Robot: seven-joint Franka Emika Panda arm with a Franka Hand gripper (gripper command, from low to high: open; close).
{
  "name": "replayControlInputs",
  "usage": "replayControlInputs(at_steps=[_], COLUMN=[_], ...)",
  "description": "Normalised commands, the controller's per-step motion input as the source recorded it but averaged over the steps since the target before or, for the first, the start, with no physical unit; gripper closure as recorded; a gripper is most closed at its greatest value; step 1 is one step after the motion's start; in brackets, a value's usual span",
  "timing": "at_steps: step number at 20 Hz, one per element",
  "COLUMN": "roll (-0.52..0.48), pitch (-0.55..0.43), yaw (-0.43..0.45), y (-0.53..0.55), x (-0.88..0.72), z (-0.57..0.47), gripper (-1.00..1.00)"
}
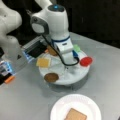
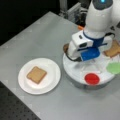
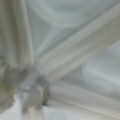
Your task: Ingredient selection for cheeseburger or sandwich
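My gripper reaches down to the middle of the white round tray, touching none of the ingredients. Around it on the tray lie a yellow cheese square, a brown patty, a red disc, a green leaf and a tan toast square. The arm hides part of the patty in a front view. A second toast square lies alone on the white plate. The wrist view is filled by the tray's white divider ridges seen from close up.
The grey table carries tray and plate side by side. In a front view the arm's base stands at the left, with a black box behind the tray and a small orange piece at the left edge.
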Motion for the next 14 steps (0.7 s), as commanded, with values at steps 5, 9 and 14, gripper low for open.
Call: replayControlInputs(at_steps=[5,9,14], roll=[-0.092,-0.059,-0.1], pitch=[0.303,0.432,0.317], yaw=[-0.047,-0.061,-0.239], y=[0.02,0.02,-0.03], x=[0.68,0.46,0.25], z=[0.58,0.36,0.28], gripper=[-1.0,-1.0,-1.0])
